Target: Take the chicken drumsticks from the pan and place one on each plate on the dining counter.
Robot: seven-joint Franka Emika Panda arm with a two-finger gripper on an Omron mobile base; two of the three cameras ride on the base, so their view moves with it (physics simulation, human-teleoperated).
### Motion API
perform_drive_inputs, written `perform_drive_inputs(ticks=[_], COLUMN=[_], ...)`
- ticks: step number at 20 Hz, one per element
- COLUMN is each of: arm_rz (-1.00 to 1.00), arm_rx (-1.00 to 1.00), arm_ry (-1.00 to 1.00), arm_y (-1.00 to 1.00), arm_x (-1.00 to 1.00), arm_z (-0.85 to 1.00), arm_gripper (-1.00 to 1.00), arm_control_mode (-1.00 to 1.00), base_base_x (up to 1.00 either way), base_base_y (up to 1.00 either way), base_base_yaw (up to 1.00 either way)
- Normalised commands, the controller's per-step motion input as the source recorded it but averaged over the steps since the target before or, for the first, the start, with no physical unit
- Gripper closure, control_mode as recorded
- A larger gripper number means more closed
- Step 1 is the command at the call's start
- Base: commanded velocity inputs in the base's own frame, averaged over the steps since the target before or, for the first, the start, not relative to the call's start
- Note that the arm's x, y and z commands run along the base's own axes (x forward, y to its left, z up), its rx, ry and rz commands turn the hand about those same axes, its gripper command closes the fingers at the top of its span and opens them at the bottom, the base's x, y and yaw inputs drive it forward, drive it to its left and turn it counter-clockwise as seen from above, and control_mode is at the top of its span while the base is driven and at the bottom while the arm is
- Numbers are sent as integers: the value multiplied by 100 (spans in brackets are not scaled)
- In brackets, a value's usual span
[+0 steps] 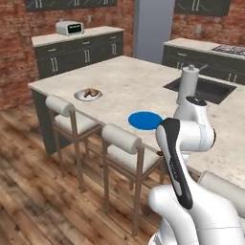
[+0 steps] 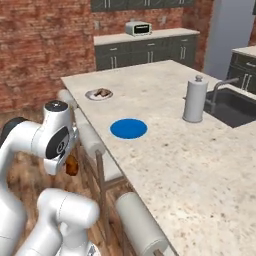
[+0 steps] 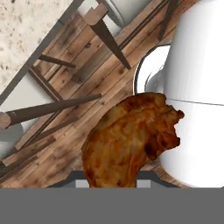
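- My gripper (image 2: pixel 71 161) is clenched on one chicken drumstick (image 3: pixel 131 140); in the hand view it rises from the bottom centre of the frame and hides my fingertips.
- In the right base view, the held drumstick hangs at left of centre, below my wrist, beside the dining counter (image 2: pixel 200 165) edge and above the wood-plank floor (image 1: pixel 28 191).
- Held drumstick: glossy, wrinkled orange-brown skin with darker charred patches, bulbous body.
- The second drumstick (image 1: pixel 90 92) lies on the pale grey plate (image 1: pixel 88 96), left of centre in the left base view.
- The blue plate (image 1: pixel 145 120) is flat, round, matte, bare, at centre frame on the beige speckled stone top.
- A white paper-towel roll (image 2: pixel 194 101) stands upright beside the dark sink (image 1: pixel 210 89).
- Stools (image 1: pixel 122 143) with cushioned backs stand along the counter edge.
- No legible writing.
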Motion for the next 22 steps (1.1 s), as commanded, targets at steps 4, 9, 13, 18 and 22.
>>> perform_drive_inputs(ticks=[4, 9, 13, 18, 22], arm_rz=[0, 0, 0, 0, -13], arm_rx=[0, 0, 0, 0, -1], arm_ry=[0, 0, 0, 0, -4], arm_y=[0, 0, 0, 0, 12], arm_x=[0, 0, 0, 0, 14], arm_z=[0, 0, 0, 0, 0], arm_gripper=[100, 100, 100, 100, 100], arm_control_mode=[100, 100, 100, 100, -100], base_base_x=[71, 71, 66, 66, 45], base_base_y=[57, 66, 66, 64, 43], base_base_yaw=[-60, -56, -55, -55, -41])
